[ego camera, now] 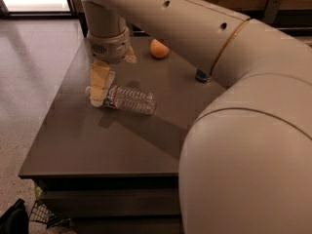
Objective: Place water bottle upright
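The water bottle [129, 100] lies on its side on the dark table [97, 140], left of the middle. It is clear and ribbed, with its cap end pointing left. My gripper [101, 86] hangs straight down from the arm and is right at the bottle's cap end, overlapping and partly hiding that end. The bottle's body stretches away to the right of the gripper.
An orange [159, 48] sits at the back of the table. A drink can [201, 75] shows only at its base, behind my arm. My large cream arm [234, 130] covers the right half of the view. The floor lies to the left.
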